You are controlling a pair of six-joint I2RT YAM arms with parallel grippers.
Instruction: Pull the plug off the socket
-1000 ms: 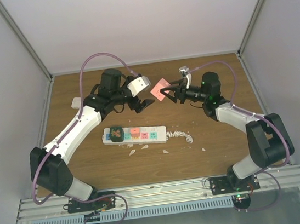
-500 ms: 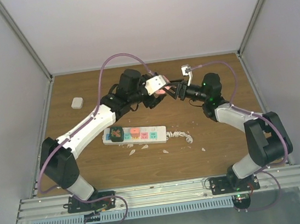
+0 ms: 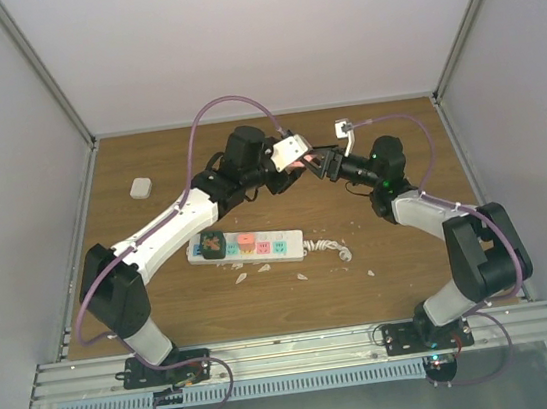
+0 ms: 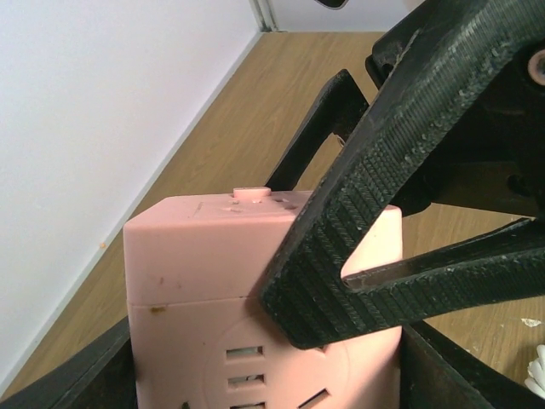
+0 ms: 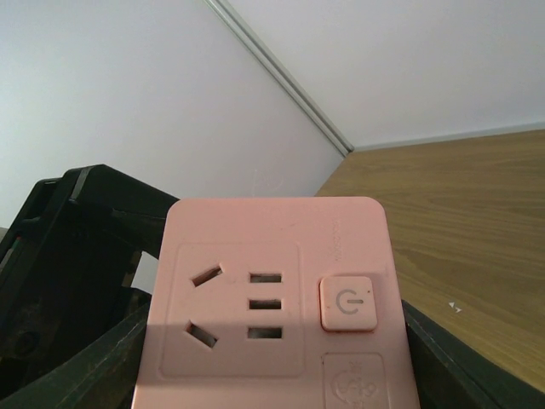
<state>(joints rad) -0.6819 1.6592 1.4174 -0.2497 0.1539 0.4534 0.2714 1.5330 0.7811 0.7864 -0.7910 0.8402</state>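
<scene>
Top external view has both arms reaching inward so that the left hand (image 3: 285, 174) and the right hand (image 3: 322, 165) meet above the far middle of the tabletop (image 3: 297, 307), with a pink plug (image 3: 296, 164) between them, raised clear of the wood. The power strip (image 3: 259, 244) lies flat well in front of them, nearer the arm bases. A dark plug (image 3: 211, 244) sits in its left end and its white cord (image 3: 330, 247) is curled at the right end. White scraps (image 3: 241, 277) lie just in front of the strip, and a small white block (image 3: 140, 188) rests near the left wall.

From the right wrist, the pink plug's face with its slots and a power button (image 5: 347, 302) fills the gap between that hand's dark fingers, which grip it at both sides. From the left wrist, the left hand's fingers (image 4: 81, 375) lie flush against the plug's two side faces, and a ribbed finger (image 4: 358, 213) of the right hand crosses its front.
</scene>
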